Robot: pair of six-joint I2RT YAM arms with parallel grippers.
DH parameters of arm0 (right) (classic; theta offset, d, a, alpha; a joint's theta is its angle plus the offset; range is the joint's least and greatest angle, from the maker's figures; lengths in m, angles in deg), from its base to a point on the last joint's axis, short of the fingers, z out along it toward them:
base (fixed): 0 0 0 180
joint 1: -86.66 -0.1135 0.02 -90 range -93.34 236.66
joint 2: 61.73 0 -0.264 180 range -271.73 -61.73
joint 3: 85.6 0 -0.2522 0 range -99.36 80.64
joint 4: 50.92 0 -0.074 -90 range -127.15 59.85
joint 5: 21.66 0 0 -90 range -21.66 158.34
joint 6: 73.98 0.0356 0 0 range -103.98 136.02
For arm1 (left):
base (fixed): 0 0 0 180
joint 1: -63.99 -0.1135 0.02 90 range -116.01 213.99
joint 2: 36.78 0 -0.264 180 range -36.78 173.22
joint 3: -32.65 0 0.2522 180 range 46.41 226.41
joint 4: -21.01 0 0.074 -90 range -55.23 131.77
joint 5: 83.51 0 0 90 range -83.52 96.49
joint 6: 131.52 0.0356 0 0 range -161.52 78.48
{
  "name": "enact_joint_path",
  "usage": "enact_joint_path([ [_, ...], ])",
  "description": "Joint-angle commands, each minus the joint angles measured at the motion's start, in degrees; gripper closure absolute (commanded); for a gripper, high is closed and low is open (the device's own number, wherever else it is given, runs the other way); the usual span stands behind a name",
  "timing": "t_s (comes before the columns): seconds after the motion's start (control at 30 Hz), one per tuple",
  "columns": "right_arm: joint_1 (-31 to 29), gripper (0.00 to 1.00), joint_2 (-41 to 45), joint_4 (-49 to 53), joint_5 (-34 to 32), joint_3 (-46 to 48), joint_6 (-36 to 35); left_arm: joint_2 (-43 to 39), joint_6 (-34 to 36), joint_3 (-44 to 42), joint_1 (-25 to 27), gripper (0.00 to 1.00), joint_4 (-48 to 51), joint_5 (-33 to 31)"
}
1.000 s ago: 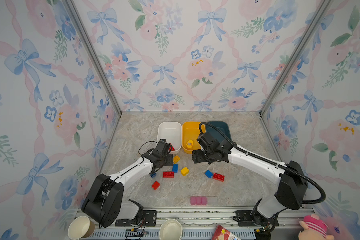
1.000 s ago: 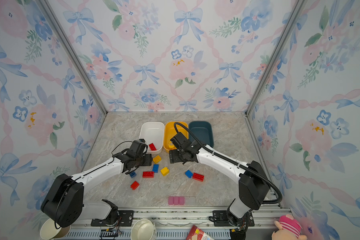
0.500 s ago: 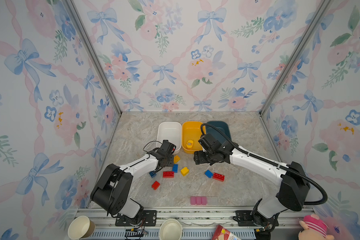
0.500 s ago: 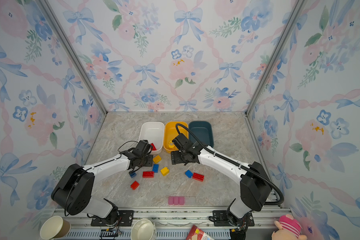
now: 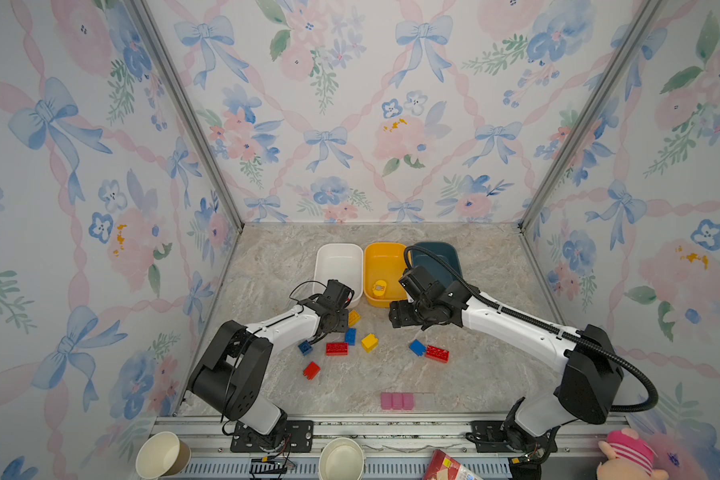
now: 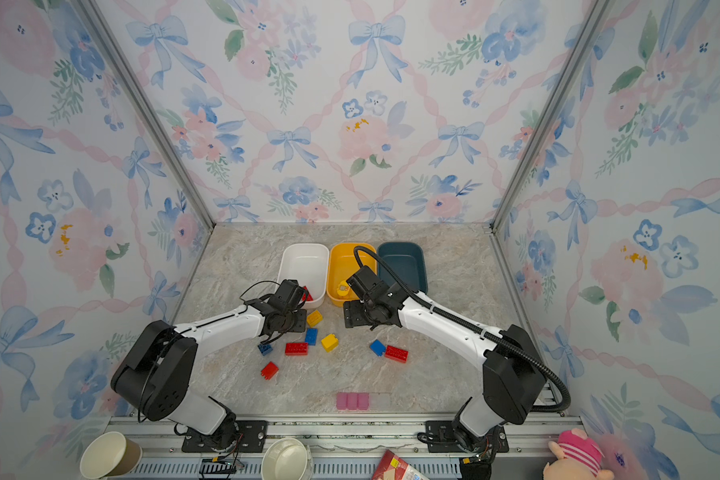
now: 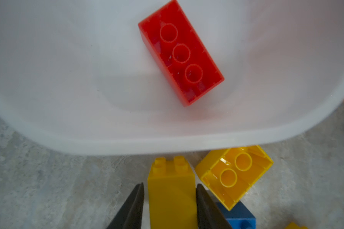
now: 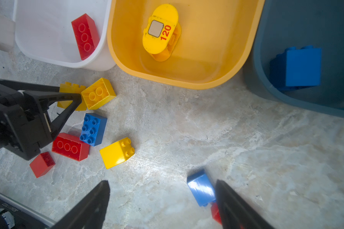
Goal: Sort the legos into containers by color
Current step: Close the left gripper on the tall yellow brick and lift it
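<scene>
My left gripper is open only narrowly and straddles a yellow brick on the table just outside the white tub. One finger touches the brick and a thin gap shows at the other. A red brick lies in the white tub. The yellow tub holds a rounded yellow piece, and the teal tub holds a blue brick. My right gripper hangs wide open over bare table, with a small blue brick beside one finger.
Loose bricks lie between the arms: an upturned yellow one, a blue one, a long red one, a yellow one and a red square. A pink strip lies near the front edge, and two paper cups stand below it.
My left gripper's jaws have narrowed around the yellow brick beside the white tub. The right arm has hardly moved and its jaws stay wide.
</scene>
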Motion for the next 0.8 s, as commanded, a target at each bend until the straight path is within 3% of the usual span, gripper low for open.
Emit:
enact_joint_path([
  [0.0, 0.7, 0.14, 1.1, 0.1, -0.3, 1.0, 0.5, 0.9, -0.2, 0.2, 0.4, 0.58, 1.0, -0.3],
  [0.3, 0.8, 0.14, 1.7, 0.5, -0.5, 0.9, 0.6, -1.1, -0.4, -0.2, 0.4, 0.71, 1.1, -0.2],
  [0.77, 0.9, 0.14, 2.7, 1.1, -1.0, 0.6, 0.7, -9.5, -1.9, -0.9, 3.1, 0.78, 3.9, -0.5],
])
